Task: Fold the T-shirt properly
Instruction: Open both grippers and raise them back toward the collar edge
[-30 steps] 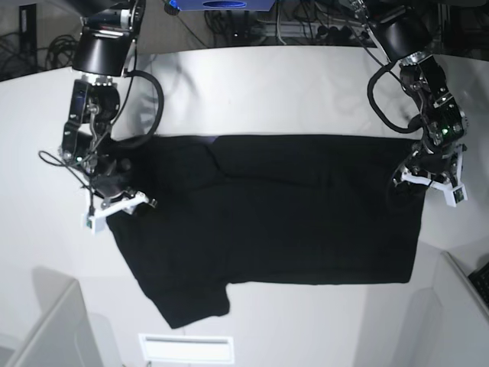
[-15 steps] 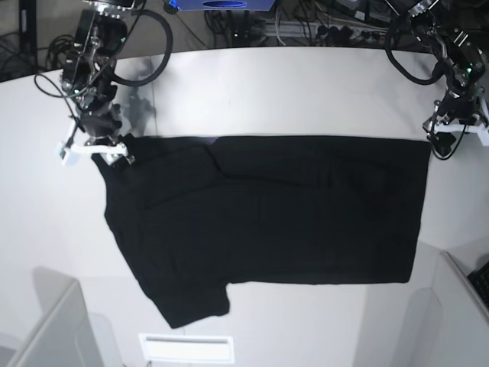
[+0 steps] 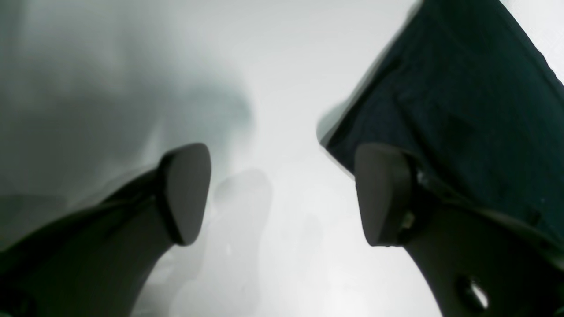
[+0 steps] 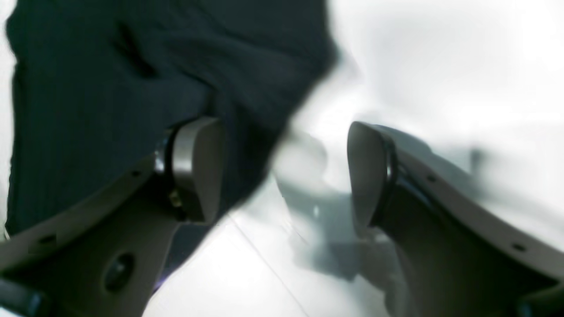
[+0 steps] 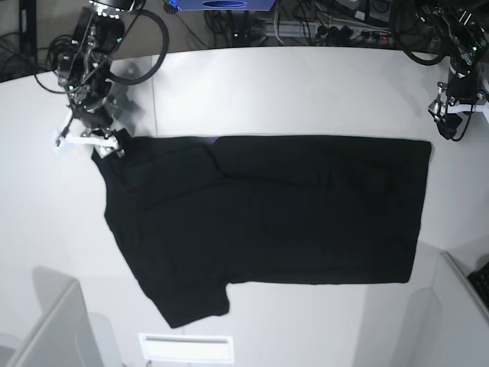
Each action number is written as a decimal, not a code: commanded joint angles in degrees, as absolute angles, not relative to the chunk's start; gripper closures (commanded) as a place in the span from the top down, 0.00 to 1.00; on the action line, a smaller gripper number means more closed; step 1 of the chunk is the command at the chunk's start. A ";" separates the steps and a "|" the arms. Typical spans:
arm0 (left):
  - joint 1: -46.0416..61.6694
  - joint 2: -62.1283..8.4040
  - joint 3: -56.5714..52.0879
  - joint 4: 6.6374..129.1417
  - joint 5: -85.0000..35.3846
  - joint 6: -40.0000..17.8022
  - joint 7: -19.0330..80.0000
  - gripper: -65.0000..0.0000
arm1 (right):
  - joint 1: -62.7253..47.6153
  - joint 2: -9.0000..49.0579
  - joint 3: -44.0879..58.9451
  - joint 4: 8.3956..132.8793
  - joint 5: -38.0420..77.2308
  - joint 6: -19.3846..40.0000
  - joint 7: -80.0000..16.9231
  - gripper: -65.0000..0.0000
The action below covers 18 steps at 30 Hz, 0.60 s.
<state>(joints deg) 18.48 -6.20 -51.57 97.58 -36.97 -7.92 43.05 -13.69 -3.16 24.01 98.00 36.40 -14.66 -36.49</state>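
The black T-shirt [image 5: 267, 214] lies spread flat across the middle of the white table [image 5: 290, 92], plain side up, with one short sleeve [image 5: 187, 302] trailing toward the near edge. It looks folded once along its length, its far edge running straight across the table, and a thin sliver of purple [image 5: 208, 140] peeks out along that edge.

The right end effector [image 5: 85, 141] hangs just off the shirt's far corner on the base view's left side. Its wrist camera shows the two pads [image 4: 200, 169] standing well apart with nothing between them; one pad sits over dark cloth, the other over bare table. The left end effector [image 5: 458, 111] is up near the opposite far corner, just beyond the shirt's edge. Its pads [image 3: 187, 191] are likewise spread wide and empty, with the shirt's corner [image 3: 462, 110] showing beside one of them and bare table beneath the gap.

Behind the table a tangle of black cables [image 5: 321, 27] and a blue box [image 5: 221, 4] crowd the background. At the near edge sit a grey bin corner [image 5: 53, 329], a white slotted panel [image 5: 186, 348] and another pale wall [image 5: 458, 306] at the right. Both arms' own cables [image 5: 149, 57] loop close to the wrists.
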 commanded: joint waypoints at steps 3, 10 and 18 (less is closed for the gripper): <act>17.01 -7.25 -51.82 94.99 -38.02 -8.31 41.89 0.76 | -11.65 -2.95 24.13 95.87 36.70 -13.58 -36.00 0.63; 14.02 -7.60 -49.80 89.10 -37.76 -8.31 41.89 0.76 | -9.80 -1.80 24.13 91.56 36.70 -13.32 -36.00 0.62; 10.68 -8.66 -47.16 84.35 -37.76 -8.31 41.80 0.75 | -9.80 -1.71 24.13 91.12 36.70 -13.23 -36.00 0.40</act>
